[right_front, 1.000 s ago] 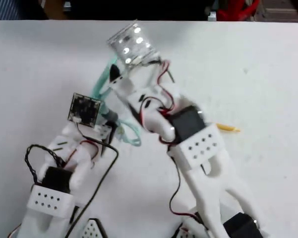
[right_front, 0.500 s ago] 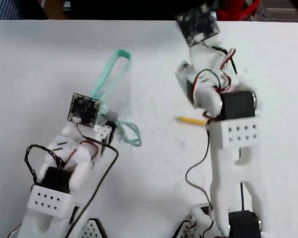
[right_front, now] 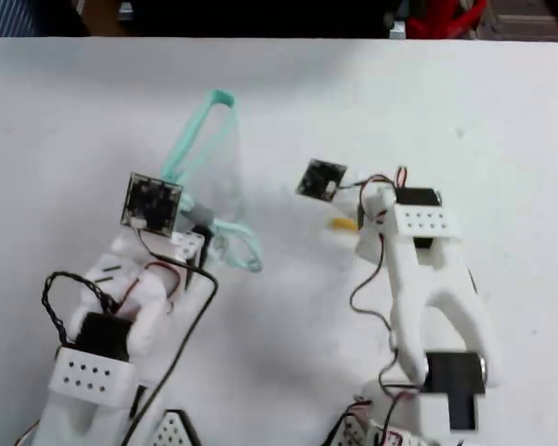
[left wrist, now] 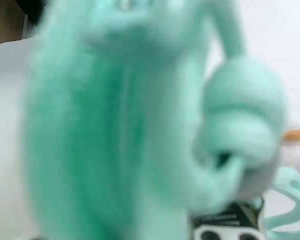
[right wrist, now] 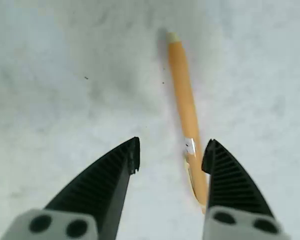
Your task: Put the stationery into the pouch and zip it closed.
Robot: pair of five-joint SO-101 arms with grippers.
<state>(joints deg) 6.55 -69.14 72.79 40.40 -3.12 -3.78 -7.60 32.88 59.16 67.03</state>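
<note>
A clear pouch [right_front: 214, 158] with mint green trim stands tilted on the white table [right_front: 93, 102], its open mouth edge rising toward the back. My left gripper [right_front: 207, 221] is shut on the pouch's near end, and the mint trim [left wrist: 115, 125] sits right against its camera. A yellow pen [right wrist: 182, 95] lies flat on the table, its near end partly under my right arm [right_front: 342, 223]. My right gripper [right wrist: 172, 155] hangs open low over the pen. The pen's near part runs close along the inside of one finger [right wrist: 219, 170].
The mint zipper loop [right_front: 241, 249] trails on the table beside the left gripper. The right arm's camera board [right_front: 320, 178] sits just behind the pen. Bare table lies between pouch and pen. The table's far edge [right_front: 279, 39] meets a dark background.
My right arm left the pouch, swung right, then drew back and came down over the pen. The pouch stays held by the left gripper and its mouth has shifted slightly.
</note>
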